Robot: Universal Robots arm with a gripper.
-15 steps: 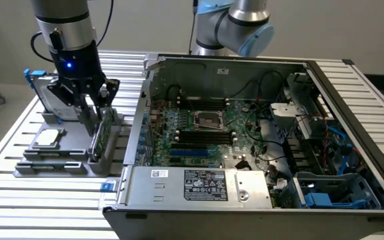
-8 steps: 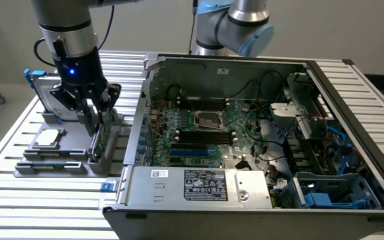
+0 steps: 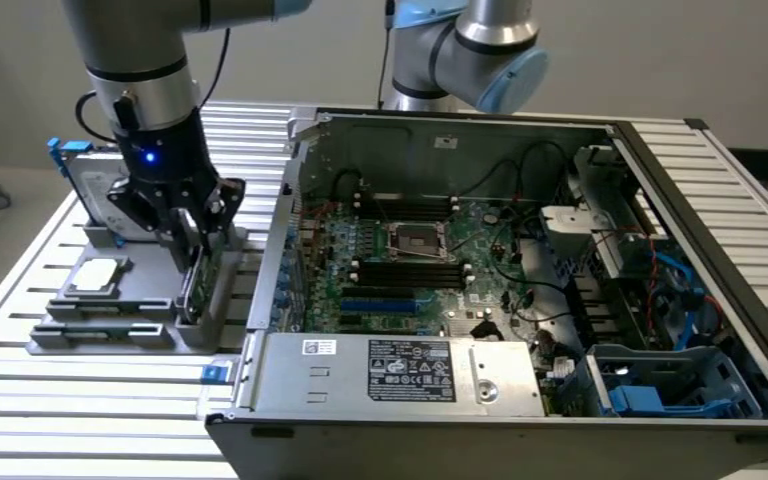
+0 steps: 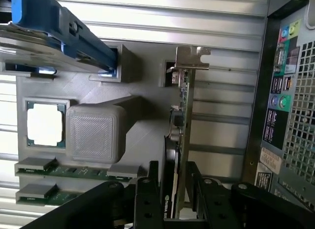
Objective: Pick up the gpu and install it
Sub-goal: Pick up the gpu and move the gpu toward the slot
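While my pincer (image 4: 173, 166), narrowly open and empty, straddles the gpu (image 4: 184, 106) at lower centre, closing off-centre could jam it in its holder (image 4: 93, 133).

I log, by the holder (image 4: 93, 133), grey, fine-hatched: gpu (image 4: 180, 135) on it, green board, black cover, silver bracket; hard drive (image 4: 44, 22) on it, silver, blue frame; worktop (image 4: 216, 27) beneath, pale grey slats.

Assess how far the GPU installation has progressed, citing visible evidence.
Done: the gripper is down at the gpu, which stands on edge in the grey holder beside the open computer case. In hand: the pickup, with the card not yet lifted. Left: seating it on the motherboard, where no card sits.
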